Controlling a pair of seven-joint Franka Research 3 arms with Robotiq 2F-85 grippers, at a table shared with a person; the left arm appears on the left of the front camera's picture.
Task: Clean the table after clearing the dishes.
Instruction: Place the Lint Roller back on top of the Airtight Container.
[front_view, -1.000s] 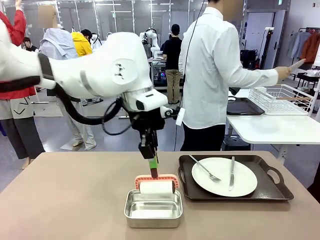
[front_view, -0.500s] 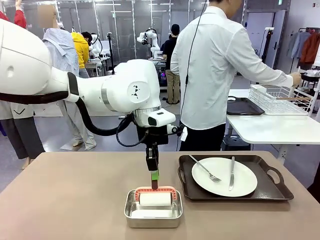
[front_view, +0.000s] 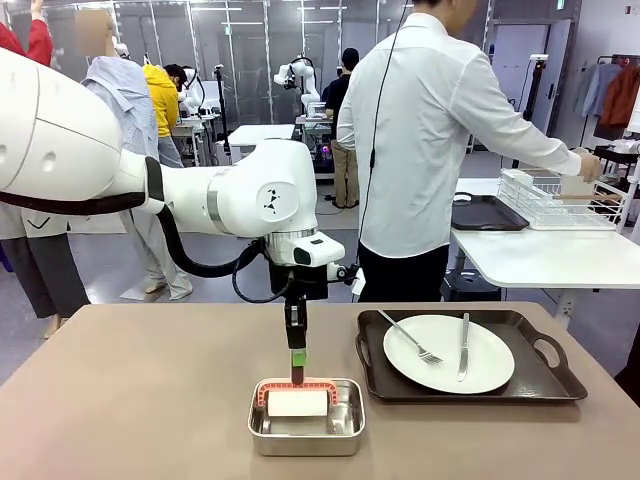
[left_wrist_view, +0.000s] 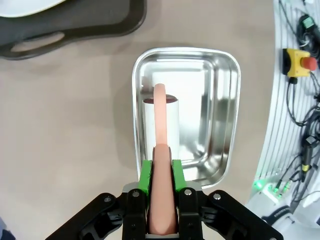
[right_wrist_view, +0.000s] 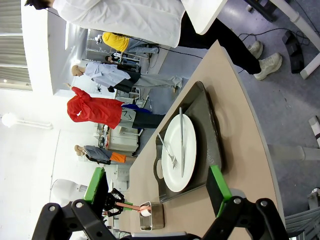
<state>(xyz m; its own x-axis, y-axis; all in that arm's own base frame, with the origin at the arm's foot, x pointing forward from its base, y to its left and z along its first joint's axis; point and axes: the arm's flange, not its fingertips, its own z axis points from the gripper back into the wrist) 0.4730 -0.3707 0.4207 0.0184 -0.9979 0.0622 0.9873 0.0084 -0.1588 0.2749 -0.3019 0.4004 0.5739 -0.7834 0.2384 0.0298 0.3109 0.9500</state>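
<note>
My left arm (front_view: 230, 190) reaches in from the left over the taupe table (front_view: 120, 400). My left jaws point straight down, shut tight on the salmon-pink handle (left_wrist_view: 161, 150) of a lint roller (front_view: 297, 403), with the green pads (left_wrist_view: 146, 175) pressed against either side of it. The roller's white roll sits low inside the small steel pan (front_view: 306, 430), which stands on the table near my edge, about at its middle. I cannot tell whether the roll touches the pan's floor.

Just beside the pan, to the right, lies a dark brown handled tray (front_view: 375, 350). It carries a round white plate (front_view: 490, 365), with a fork (front_view: 410, 338) and a knife (front_view: 464, 345) lying across the plate.

Beyond the table's far edge a person in a white shirt (front_view: 430, 130) stands turned to the right, with a hand (front_view: 585, 165) at a white wire rack (front_view: 560, 200) on a smaller white table (front_view: 540, 255). A second dark tray (front_view: 488, 213) rests on that table beside the rack.

My right jaws stand wide apart and hold nothing. Between them I see the plate and tray farther along the table.
</note>
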